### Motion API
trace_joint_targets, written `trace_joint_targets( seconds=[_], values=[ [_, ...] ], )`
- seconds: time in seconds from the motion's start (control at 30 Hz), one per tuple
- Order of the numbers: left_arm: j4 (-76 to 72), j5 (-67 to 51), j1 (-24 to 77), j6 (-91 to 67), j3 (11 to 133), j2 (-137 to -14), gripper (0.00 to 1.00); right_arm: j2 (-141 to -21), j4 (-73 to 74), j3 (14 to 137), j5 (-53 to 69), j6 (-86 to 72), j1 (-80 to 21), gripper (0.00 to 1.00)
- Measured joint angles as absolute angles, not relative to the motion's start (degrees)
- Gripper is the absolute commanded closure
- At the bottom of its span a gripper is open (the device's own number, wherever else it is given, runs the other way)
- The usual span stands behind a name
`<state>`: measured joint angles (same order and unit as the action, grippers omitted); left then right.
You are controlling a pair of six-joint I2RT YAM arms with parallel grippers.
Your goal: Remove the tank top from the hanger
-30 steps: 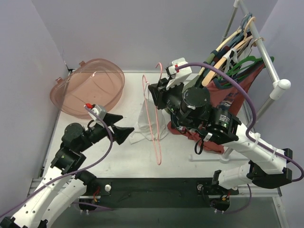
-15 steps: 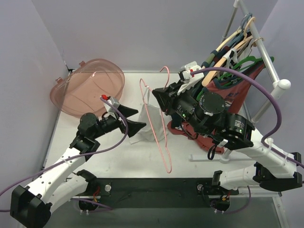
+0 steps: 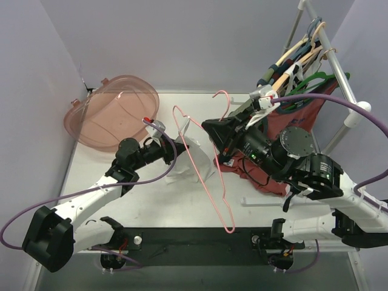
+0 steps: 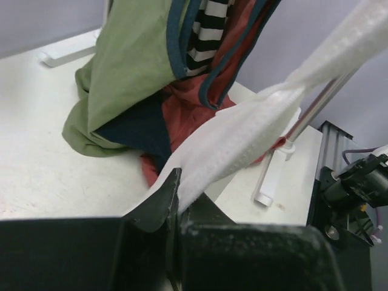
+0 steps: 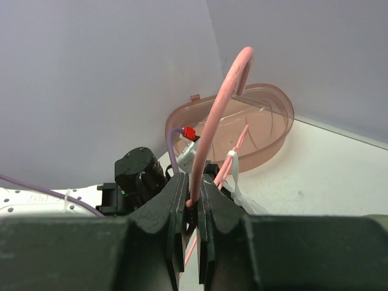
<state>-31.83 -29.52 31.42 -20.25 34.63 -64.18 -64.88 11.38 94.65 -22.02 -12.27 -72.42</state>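
From above, the white ribbed fabric tank top point(image 3: 195, 159) hangs on the thin pink wire hanger point(image 3: 230, 228), not yet off. Left wrist: the left gripper point(image 4: 177, 185) pinches its fabric. Right wrist: the right gripper point(image 5: 193, 197) clamps the hanger's neck; the pull-off is left to do.

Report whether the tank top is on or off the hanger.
On: a strap of the white tank top loops over the pink hanger; the left gripper is shut on its fabric.

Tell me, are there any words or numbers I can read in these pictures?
None can be read.
The tank top, pink hanger, basket and clothes on the rack show no words or numbers.
Faint marks on the left arm's white link are too blurred to read.
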Motion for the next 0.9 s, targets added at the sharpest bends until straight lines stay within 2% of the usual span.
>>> trace_joint_targets(
  seconds=[0.27,0.57,0.9],
  values=[
    [-30.9,-22.6,31.6,-19.4,35.2,-63.1,1.00,-57.2,16.0,89.1,-21.5,-15.7,-72.5,1.00],
    [-23.4,-15.5,31.3,-17.5,42.0,-63.3,1.00,-46.1,27.7,80.9,-21.4,-19.7,-72.5,1.00],
    [-12.8,-7.6,28.1,-15.8,54.0,-64.5,1.00,-43.1,34.0,77.1,-19.8,-21.7,-72.5,1.00]
  ],
)
